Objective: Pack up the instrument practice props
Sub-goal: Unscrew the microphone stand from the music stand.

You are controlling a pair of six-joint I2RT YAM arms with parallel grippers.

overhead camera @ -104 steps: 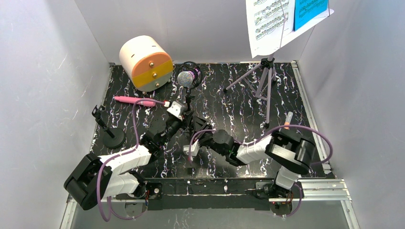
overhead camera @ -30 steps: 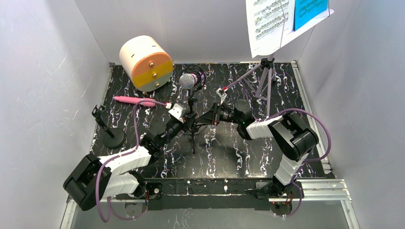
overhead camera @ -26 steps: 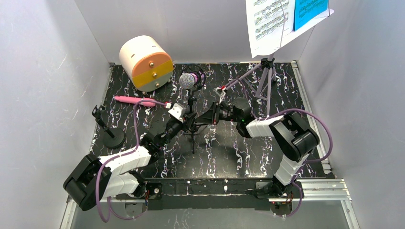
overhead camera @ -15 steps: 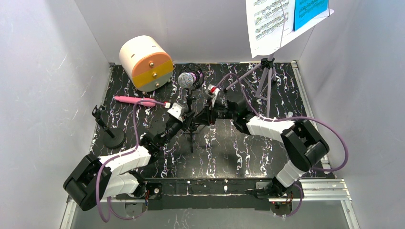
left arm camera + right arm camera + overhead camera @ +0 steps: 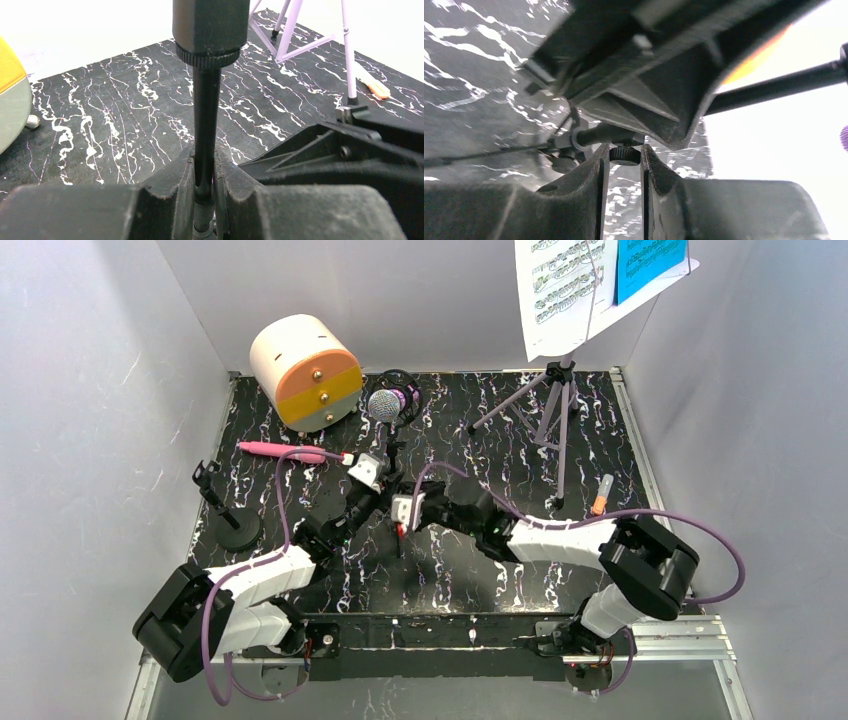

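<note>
Top external: at centre frame the left gripper (image 5: 385, 483) clamps the pole of the mic tripod (image 5: 397, 502), silver-headed microphone (image 5: 384, 404) above. To its right, the right gripper (image 5: 402, 515) pinches a small knob (image 5: 625, 154) low on it. Opposing pulls could topple the tripod.

We see two arms with white link shells, bulky black joint housings, looping lilac cables, black wedge-shaped jaws with worn matte faces, and black bases.
</note>
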